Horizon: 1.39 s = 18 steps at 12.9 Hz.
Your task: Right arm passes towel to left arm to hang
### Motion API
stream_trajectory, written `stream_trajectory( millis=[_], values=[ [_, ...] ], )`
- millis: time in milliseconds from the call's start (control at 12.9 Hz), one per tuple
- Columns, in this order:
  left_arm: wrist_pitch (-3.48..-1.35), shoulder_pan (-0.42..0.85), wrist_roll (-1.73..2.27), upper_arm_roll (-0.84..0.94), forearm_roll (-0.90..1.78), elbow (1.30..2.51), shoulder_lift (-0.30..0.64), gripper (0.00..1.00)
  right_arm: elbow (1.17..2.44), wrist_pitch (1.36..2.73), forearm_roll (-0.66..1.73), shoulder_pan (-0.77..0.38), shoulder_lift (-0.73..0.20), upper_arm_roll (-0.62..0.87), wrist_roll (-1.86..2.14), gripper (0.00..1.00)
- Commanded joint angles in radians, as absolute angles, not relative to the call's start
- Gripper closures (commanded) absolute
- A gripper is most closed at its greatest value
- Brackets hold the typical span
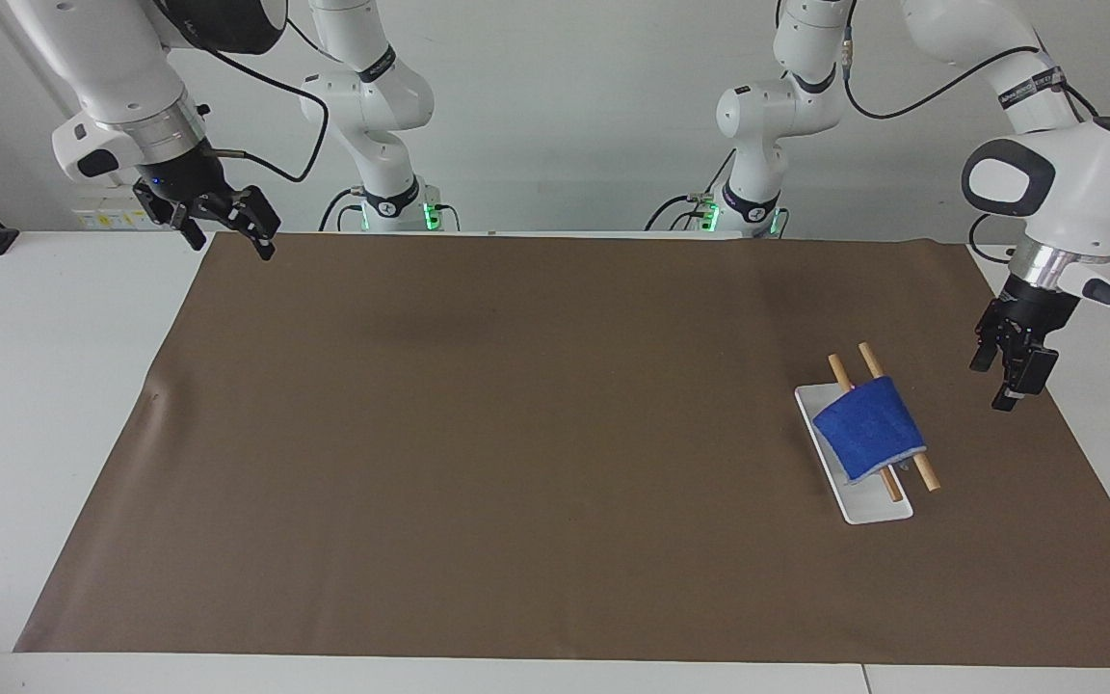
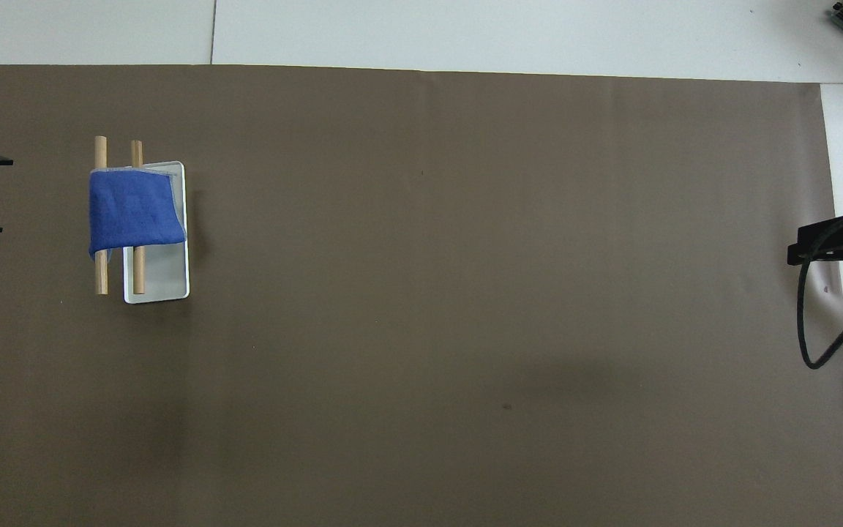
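Towel (image 1: 868, 427): lying draped over the two wooden rails (image 1: 925, 473) of the white rack (image 1: 875, 508), beside the left claw and lower than it, apart from it.
Left claw (image 1: 1004, 374): hanging over the brown mat (image 1: 478, 434) at its edge, jaws standing wide, gripping nothing.
Right claw (image 1: 225, 224): waiting over the middle of the mat's edge at its own end, well apart from the towel, jaws spread, empty.
Risk: the towel is only draped across the middle of the rails; judged liable to slide off if the rack is nudged.

Light: bright, even, diffuse from above.
Shadows: faint soft patches on the brown mat (image 1: 516, 434), darkest beside the white rack (image 2: 162, 278).
Sharpness: both views clear; no glare.
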<state>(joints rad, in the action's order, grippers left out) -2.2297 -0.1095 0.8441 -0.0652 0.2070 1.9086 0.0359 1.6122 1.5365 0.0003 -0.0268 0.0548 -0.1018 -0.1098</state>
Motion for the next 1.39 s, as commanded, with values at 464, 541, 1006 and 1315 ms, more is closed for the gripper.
stream_trajectory(
  millis=[464, 541, 1006, 1315],
  values=[
    [-1.705, -0.097, 0.288, 0.025, 0.193, 1.833, -0.112, 0.0, 1.64, 1.543, -0.044, -0.049, 0.086, -0.107, -0.092, 0.0],
    [-1.668, -0.097, 0.232, 0.025, 0.171, 1.833, -0.123, 0.0, 1.641, 1.542, -0.043, -0.049, 0.086, -0.107, -0.094, 0.0],
    [-1.566, -0.095, 0.015, 0.094, -0.137, 1.728, -0.126, 0.0, 1.64, 1.54, -0.028, -0.048, 0.086, -0.106, -0.095, 0.0],
    [-1.525, -0.095, 0.028, 0.11, -0.127, 1.674, -0.14, 0.0, 1.64, 1.54, -0.028, -0.045, 0.086, -0.103, -0.094, 0.0]
  ],
)
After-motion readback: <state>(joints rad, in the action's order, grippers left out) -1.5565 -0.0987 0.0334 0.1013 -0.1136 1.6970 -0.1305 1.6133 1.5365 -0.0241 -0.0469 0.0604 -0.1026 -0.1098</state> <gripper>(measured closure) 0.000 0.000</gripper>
